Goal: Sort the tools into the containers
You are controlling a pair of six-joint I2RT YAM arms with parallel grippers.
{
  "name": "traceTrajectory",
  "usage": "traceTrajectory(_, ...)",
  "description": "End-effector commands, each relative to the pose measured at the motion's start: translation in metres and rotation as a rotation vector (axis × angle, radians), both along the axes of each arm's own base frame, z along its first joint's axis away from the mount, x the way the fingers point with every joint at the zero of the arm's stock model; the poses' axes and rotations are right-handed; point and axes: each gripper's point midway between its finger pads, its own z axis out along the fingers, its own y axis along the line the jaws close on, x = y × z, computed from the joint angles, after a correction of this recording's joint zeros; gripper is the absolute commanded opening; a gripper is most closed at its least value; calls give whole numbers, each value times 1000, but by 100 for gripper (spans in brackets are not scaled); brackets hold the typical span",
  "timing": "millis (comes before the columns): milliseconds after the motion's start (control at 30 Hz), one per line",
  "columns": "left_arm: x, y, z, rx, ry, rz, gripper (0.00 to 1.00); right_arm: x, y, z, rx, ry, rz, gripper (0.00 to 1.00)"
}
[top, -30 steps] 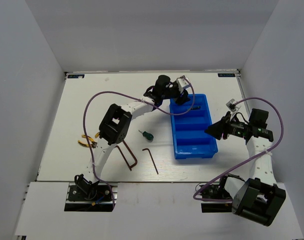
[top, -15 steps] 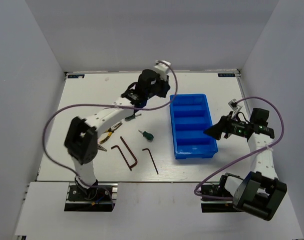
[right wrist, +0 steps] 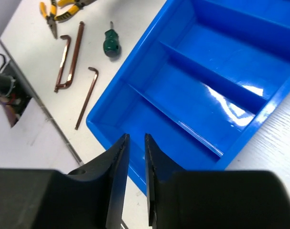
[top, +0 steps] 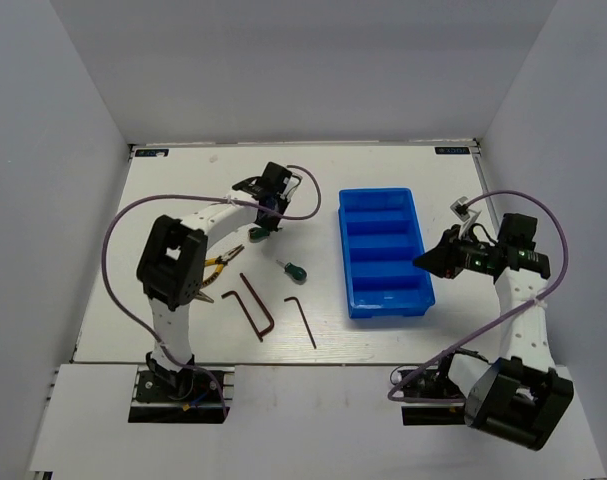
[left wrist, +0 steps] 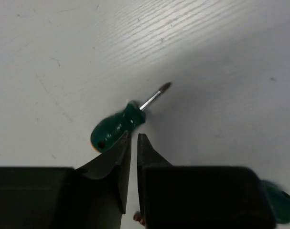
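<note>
Fingers of the left tool (left wrist: 134,136) drawn nearly together, thin slit between them, nothing gripped. Tips sit just beside the handle of one green screwdriver (left wrist: 117,132); contact cannot be resolved. That screwdriver lies flat on the counter (left wrist: 221,57), long axis diagonal in the left wrist view, handle at the fingertips and blade pointing away from the tool. Second screwdriver (top: 294,268) lies between the left tool and the blue tray (top: 391,308), handle toward the tray, shaft toward the far left. In the left wrist view only a sliver of its handle shows, the rest cut off by the tool body. Right tool (right wrist: 135,136): narrow gap, holding nothing, poised over the tray's mid-length by the right rim. Tray long axis runs away from the arm bases, ribs crosswise, four sections. Pliers (top: 217,264), a pair of hex keys (top: 255,308) and a third hex key (top: 301,322) lie on the counter left of the tray, long legs slanting near-right. Counter white with faint grain; pale grey walls (top: 303,70) on three sides. Pliers are cut by the frame edge in the right wrist view.
</note>
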Motion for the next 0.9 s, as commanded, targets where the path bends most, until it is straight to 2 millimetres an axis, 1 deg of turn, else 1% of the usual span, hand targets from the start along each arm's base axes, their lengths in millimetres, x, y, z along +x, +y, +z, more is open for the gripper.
traceTrajectory(0,1,23,-3,104,78,-93,22,14,-7,5,-58,-94,-53,26)
traceTrajectory(33,4,22,4,85,37,-92,27,13,-7,5,-55,-85,-49,26)
traceTrajectory(67,7,25,6,82,20,-89,32,13,-7,7,-54,-80,-48,26)
traceTrajectory(100,9,24,7,83,11,-97,38,14,-7,4,-47,-61,-39,26)
traceTrajectory(133,7,26,6,96,18,-111,42,14,-7,3,-41,-48,-36,26)
traceTrajectory(167,10,33,1,116,33,-102,47,13,-6,4,-35,-37,-33,26)
traceTrajectory(200,13,36,2,145,31,-100,49,13,-6,1,-31,-25,-29,26)
traceTrajectory(233,11,38,1,155,41,-108,53,13,-6,1,-31,-23,-28,26)
traceTrajectory(267,11,37,0,130,51,-114,59,14,-6,0,-33,-23,-28,26)
traceTrajectory(300,11,35,-3,119,52,-120,59,14,-7,0,-33,-22,-30,26)
traceTrajectory(333,13,32,2,101,33,-125,59,14,-7,0,-33,-28,-30,26)
traceTrajectory(400,13,31,2,100,35,-139,60,13,-6,0,-29,-25,-29,26)
traceTrajectory(467,13,31,-2,110,42,-149,60,14,-6,0,-29,-31,-27,26)
traceTrajectory(500,10,33,-6,114,54,-150,62,13,-5,0,-25,-28,-26,26)
traceTrajectory(533,13,31,-1,106,33,-149,62,14,-5,0,-26,-29,-26,26)
traceTrajectory(567,10,33,-1,112,34,-157,63,14,-6,0,-23,-30,-26,26)
traceTrajectory(600,9,29,4,108,24,-166,63,13,-5,0,-20,-23,-25,26)
traceTrajectory(633,7,32,6,115,18,-160,63,13,-5,-1,-19,-23,-23,26)
traceTrajectory(667,7,32,15,103,-13,-158,63,14,-5,0,-18,-25,-24,26)
traceTrajectory(733,7,36,23,122,-39,-178,63,13,-4,-1,-15,-18,-22,27)
traceTrajectory(767,4,38,21,131,-40,-191,63,14,-4,-1,-10,-18,-21,27)
traceTrajectory(800,4,38,26,136,-52,-204,66,13,-4,0,-7,-16,-19,27)
traceTrajectory(833,5,39,26,148,-53,-220,69,13,-4,-1,-6,-13,-19,27)
traceTrajectory(867,4,41,22,180,-40,-259,73,13,-4,-1,-3,-11,-20,27)
